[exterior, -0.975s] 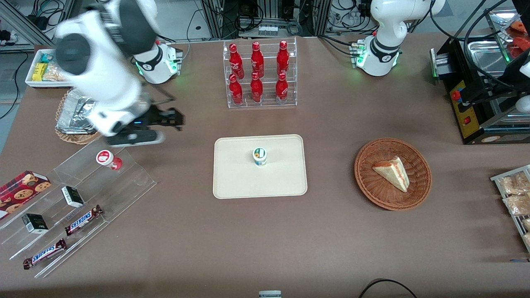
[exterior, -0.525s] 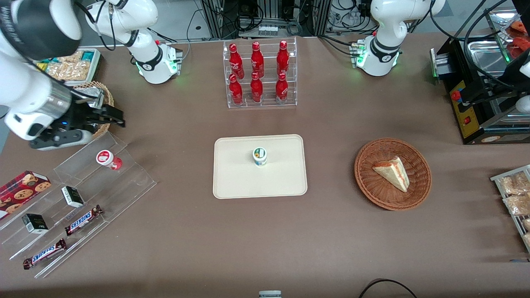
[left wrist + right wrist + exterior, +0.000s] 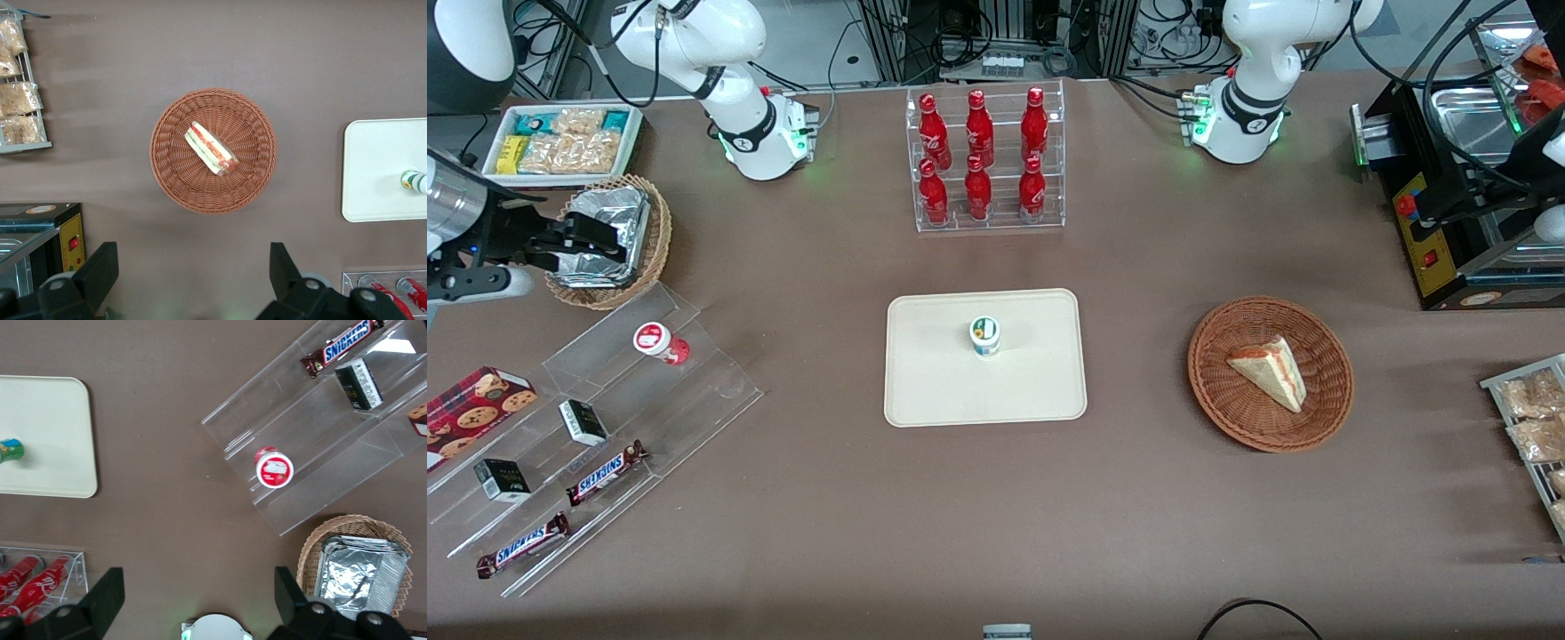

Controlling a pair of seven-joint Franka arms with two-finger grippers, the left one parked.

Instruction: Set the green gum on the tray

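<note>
Cream-beige tray (image 3: 934,391) carries one green gum (image 3: 984,336) bottle, upright near its middle, well apart from the gripper (image 3: 596,242). Gripper jaws are released and empty, above one foil-lined basket (image 3: 654,249). One red-lidded bottle (image 3: 656,341) stands near the jaws; six red bottles (image 3: 978,156) fill one rack.

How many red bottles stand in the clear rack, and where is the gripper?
6: the red bottles stand in two rows of three in the clear rack, farther from the front camera than the tray. None seems hidden. The gripper, open, hovers over the foil basket.

Brown table (image 3: 1138,498) bears tray (image 3: 934,391), wicker basket (image 3: 1218,391).
</note>
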